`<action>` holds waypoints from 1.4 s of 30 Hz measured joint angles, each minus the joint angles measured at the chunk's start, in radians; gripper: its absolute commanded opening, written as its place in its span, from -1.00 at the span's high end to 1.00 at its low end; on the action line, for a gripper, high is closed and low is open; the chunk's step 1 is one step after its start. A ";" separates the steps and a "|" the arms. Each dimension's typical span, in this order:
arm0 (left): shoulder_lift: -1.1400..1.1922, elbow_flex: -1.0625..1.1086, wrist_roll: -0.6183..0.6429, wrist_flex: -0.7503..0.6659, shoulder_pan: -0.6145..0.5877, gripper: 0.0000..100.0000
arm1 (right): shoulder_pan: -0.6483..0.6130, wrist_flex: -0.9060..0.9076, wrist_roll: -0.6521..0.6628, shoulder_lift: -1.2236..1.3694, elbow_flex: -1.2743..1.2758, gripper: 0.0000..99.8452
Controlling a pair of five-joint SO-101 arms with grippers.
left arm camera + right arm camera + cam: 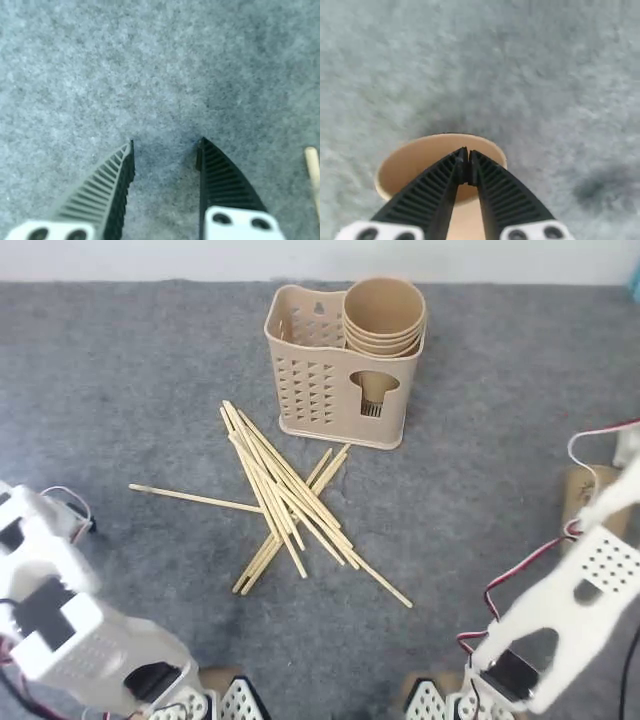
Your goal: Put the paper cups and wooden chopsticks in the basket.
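Lying scattered on grey carpet (120, 390), chopsticks (285, 495), before basket (310, 380) (cups (385, 310) stacked inside)

Open carpet (140, 390) either side of chopstick pile (285, 495)

Paper cup (405, 165) half behind the right tool (468, 152) (base cut off)

- The high view looks down over the carpet (500, 440) from above the arms (90, 640).
- Wrist views face that carpet closely, past left gripper (166, 141) and right gripper (468, 150).
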 measured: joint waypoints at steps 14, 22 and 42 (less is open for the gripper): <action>0.000 0.000 0.000 0.000 0.000 0.61 | 0.040 0.000 0.258 -0.408 0.657 0.98; 0.000 0.000 0.000 0.000 0.000 0.61 | 0.068 0.000 0.430 -0.770 1.056 0.98; 0.000 0.000 0.000 0.000 0.000 0.61 | 0.267 0.000 0.638 -1.461 1.422 0.92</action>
